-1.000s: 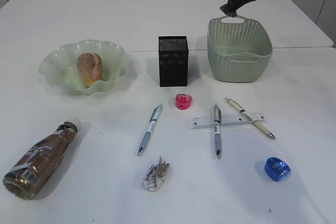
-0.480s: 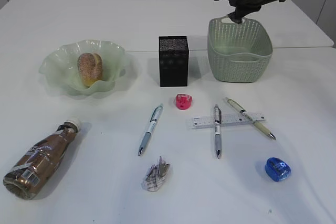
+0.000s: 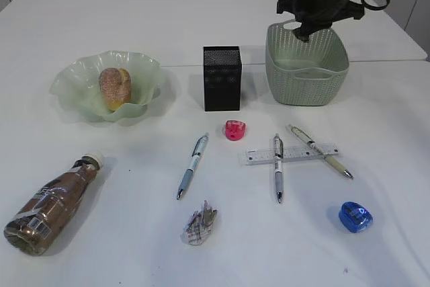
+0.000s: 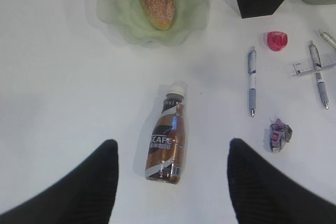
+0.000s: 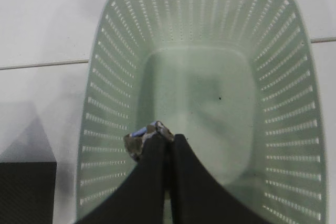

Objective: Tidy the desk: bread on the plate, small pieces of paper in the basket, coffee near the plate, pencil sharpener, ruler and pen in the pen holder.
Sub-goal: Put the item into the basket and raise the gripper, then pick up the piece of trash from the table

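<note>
At the lower left of the exterior view the coffee bottle (image 3: 48, 205) lies on its side on the white worktop (image 3: 121, 260), cap toward the plate. Above it the wavy green plate (image 3: 74, 92) holds the bread (image 3: 115, 87). The left hand (image 4: 172, 182) hangs over the bottle with its fingers spread and nothing between them. At centre stands the black pen holder (image 3: 222, 78). Below it lie a pink sharpener (image 3: 234, 130), a pen (image 3: 192, 165) and a crumpled paper (image 3: 199, 224). Further right the ruler (image 3: 259, 156) lies under two pens, with a blue sharpener (image 3: 355, 216) at the lower right. At the upper right the right hand (image 5: 167, 141), pressed together, pinches a paper scrap (image 5: 143, 136) over the basket (image 3: 306, 85).
</note>
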Available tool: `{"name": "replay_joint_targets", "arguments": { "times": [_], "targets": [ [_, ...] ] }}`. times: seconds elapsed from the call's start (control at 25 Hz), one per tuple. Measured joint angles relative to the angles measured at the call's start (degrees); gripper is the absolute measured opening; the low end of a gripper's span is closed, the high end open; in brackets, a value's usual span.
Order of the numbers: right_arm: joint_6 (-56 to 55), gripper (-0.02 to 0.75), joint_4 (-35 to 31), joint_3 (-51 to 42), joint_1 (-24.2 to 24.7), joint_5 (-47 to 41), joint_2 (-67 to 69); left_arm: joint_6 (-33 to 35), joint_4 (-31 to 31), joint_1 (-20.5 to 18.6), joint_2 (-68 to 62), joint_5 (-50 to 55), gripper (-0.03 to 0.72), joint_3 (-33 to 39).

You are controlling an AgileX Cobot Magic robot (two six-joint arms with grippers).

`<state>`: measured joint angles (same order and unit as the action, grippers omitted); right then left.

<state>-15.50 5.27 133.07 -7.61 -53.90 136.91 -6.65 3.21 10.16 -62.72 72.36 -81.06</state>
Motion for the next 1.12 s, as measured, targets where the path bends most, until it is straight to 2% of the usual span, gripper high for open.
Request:
{"name": "replay_joint_targets", "arguments": {
  "times": [0.32,0.56,0.68,0.76,0.84,0.96,1.12],
  "targets": [
    [-0.04,0.019,-0.24,0.04,0.00,1.47,0.37,0.00,0.00,0.00,0.00,0.00,0.456,0.10],
    [-0.04,0.134,0.15,0.04,0.00,1.28,0.37,0.00,0.10,0.00,0.00,0.00,0.456,0.10],
    [-0.04,0.223,0.15,0.04,0.00,0.83,0.37,0.00,0.10,0.00,0.00,0.00,0.456,0.10],
    [-0.04,0.326,0.15,0.04,0.00,0.17,0.37,0.00,0.10,0.00,0.00,0.00,0.456,0.10],
    [-0.04,0.381,0.19,0.04,0.00,-0.31,0.37,0.00,0.10,0.00,0.00,0.00,0.456,0.10],
    [-0.04,0.428,0.19,0.04,0.00,-1.22,0.37,0.00,0.10,0.00,0.00,0.00,0.456,0.10],
    [-0.04,0.439,0.19,0.51,0.00,-2.80,0.37,0.00,0.10,0.00,0.00,0.00,0.456,0.10]
  ]
}}
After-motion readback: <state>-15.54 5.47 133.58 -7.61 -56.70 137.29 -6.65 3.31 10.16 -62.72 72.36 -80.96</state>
